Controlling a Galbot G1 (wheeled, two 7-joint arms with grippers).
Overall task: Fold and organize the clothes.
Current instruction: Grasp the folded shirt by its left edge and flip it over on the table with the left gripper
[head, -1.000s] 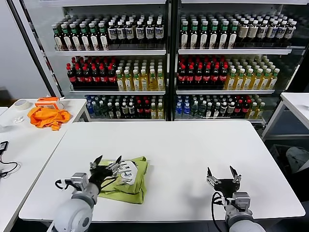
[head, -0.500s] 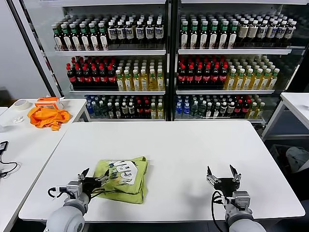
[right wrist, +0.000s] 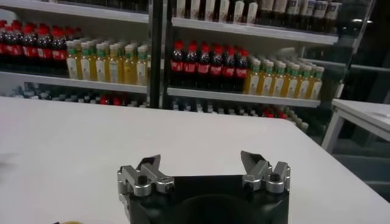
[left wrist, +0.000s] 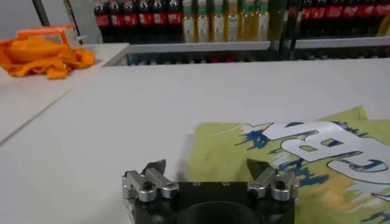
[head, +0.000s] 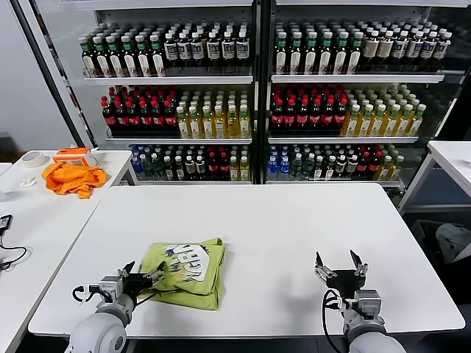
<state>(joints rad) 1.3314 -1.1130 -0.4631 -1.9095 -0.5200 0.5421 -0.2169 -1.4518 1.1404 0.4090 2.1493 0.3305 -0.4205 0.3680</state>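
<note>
The lime-green T-shirt (head: 188, 271) lay folded into a compact rectangle on the white counter (head: 294, 235), toward its near left part, printed graphic facing up. That neat shape suggested the folding was largely done. The left end effector (head: 140, 279) hovered low at the shirt's near-left edge with its jaws spread wide and holding nothing; whether a fingertip brushed the fabric was hard to tell. Sitting just off the cloth probably left it free to withdraw or tidy the edge. The right end effector (head: 340, 266) waited well apart over bare counter, equally wide and empty.
</note>
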